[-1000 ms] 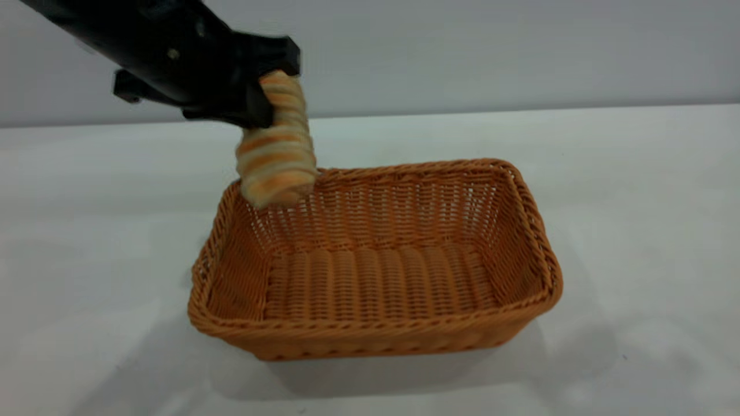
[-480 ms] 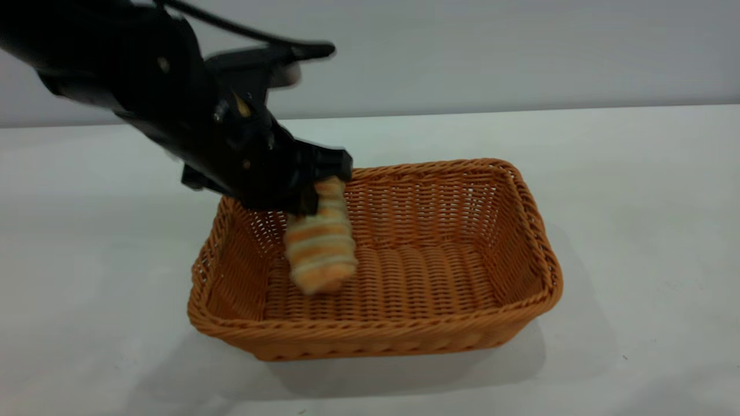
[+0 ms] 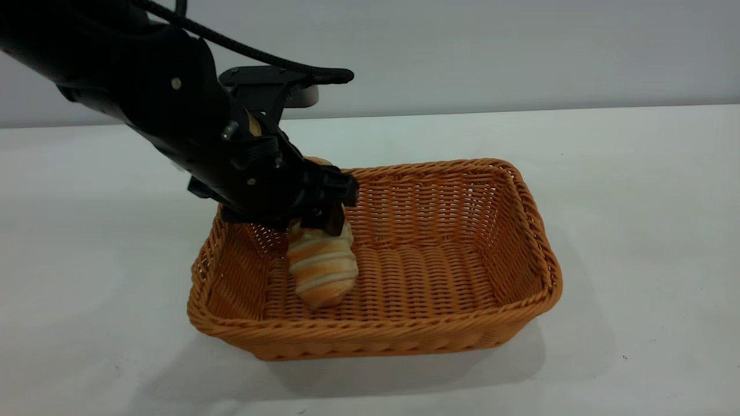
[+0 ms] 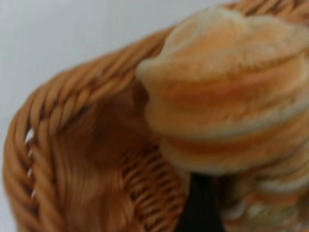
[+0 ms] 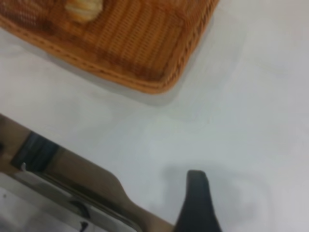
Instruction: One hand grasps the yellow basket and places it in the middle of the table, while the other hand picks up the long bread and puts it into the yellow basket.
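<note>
In the exterior view, the left gripper (image 3: 315, 216) is opening around the long bread's (image 3: 321, 267) upper end; its lower end sits on the yellow basket's (image 3: 523, 208) floor toward 9 o'clock, mid-table (image 3: 636, 190). The left wrist view alone shows the bread beside the rim. The right wrist view shows the right gripper (image 5: 197, 203) over bare table; its fingers' state cannot be told.

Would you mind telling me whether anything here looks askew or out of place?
Only the long bread: it stands nearly on end in the yellow basket, its lower tip at the floor, being released by the left gripper. Nothing looks spilled or damaged.
</note>
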`<act>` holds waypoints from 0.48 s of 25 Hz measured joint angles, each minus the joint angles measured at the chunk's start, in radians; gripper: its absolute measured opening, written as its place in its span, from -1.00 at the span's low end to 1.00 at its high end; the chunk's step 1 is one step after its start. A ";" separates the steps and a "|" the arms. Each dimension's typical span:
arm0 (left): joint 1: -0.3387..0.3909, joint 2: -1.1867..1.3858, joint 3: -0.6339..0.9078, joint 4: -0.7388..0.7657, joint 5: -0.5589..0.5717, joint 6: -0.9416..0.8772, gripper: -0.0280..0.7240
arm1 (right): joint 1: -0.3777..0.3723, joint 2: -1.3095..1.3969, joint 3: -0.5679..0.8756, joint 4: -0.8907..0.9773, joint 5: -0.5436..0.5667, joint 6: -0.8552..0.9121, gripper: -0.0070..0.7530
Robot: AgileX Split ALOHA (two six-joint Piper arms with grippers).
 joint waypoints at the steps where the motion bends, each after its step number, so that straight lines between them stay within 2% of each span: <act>1: 0.000 -0.019 0.000 0.000 0.021 0.020 0.85 | 0.000 -0.007 0.003 -0.005 0.007 0.001 0.57; 3: 0.000 -0.071 0.000 0.003 0.061 0.076 0.82 | 0.000 -0.032 0.024 -0.008 0.015 0.002 0.57; 7: 0.000 -0.207 0.000 0.003 0.131 0.206 0.63 | 0.000 -0.099 0.094 -0.010 0.022 0.003 0.57; 12: 0.001 -0.375 0.000 0.004 0.249 0.268 0.49 | 0.000 -0.207 0.177 -0.010 0.027 0.003 0.57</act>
